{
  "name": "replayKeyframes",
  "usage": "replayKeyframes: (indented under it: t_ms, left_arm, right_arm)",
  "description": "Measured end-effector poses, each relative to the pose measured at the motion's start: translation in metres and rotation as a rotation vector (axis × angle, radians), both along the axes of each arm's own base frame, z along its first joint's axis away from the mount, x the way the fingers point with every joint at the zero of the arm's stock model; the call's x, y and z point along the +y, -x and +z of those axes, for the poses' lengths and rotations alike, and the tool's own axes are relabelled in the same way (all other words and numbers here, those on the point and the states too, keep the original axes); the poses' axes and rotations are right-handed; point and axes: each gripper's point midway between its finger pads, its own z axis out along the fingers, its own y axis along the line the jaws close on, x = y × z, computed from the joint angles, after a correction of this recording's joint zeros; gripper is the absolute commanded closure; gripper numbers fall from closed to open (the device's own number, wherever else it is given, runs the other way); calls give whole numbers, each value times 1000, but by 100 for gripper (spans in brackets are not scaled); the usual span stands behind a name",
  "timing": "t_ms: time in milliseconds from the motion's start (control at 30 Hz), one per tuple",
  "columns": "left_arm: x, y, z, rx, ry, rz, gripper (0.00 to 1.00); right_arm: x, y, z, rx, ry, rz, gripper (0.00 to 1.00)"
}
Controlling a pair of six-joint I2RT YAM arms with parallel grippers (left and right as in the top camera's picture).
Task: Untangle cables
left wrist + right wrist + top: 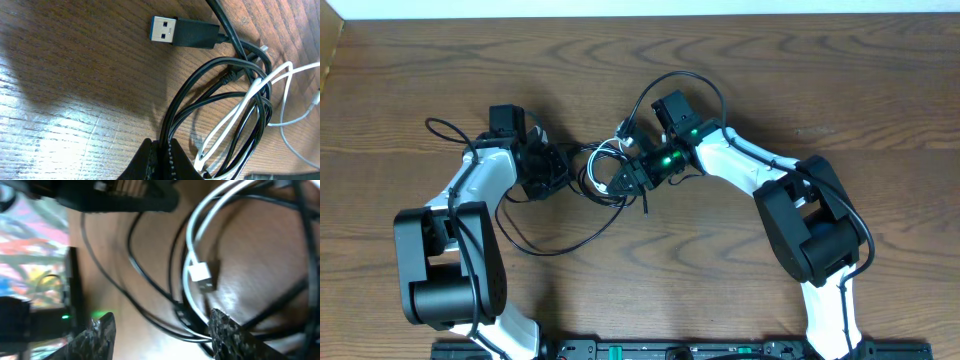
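The black cable (582, 232) and the white cable (605, 172) lie tangled at mid-table. In the left wrist view the black cable (200, 100) makes several loops, its USB plug (182, 31) lies flat, and the white cable (240, 107) threads through the loops. My left gripper (552, 172) (164, 159) is shut on black cable strands. My right gripper (625, 178) (162, 335) is open just above the tangle, with black strands and the white cable (197, 235) and its plug (200, 273) between and beyond its fingers.
The wooden table (820, 70) stretches all round. A loop of thicker arm cable (442, 130) lies at the left, and another arcs over the right arm (685, 80). The arm bases stand at the front edge.
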Motion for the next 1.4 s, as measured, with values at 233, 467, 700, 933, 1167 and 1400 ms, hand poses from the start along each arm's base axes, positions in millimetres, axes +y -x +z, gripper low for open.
replayKeyframes:
  t_ms: [233, 467, 700, 933, 1167, 1400]
  left_arm:
    - [0, -1, 0, -12, -4, -13, 92]
    - [0, -1, 0, -18, -8, -26, 92]
    - [0, -1, 0, -20, -9, -29, 92]
    - [0, -2, 0, -20, -8, -29, 92]
    - [0, -2, 0, -22, -10, -33, 92]
    - [5, -2, -2, -24, -45, -39, 92]
  right_arm:
    - [3, -13, -8, -124, 47, -10, 41]
    - [6, -14, -12, -169, 66, -3, 42]
    - [9, -8, -21, -165, 90, 12, 45]
    - [7, 17, -36, -80, 132, 63, 55]
    - [0, 28, -40, -26, 161, 77, 75]
    - [1, 33, -37, 7, 129, 91, 84]
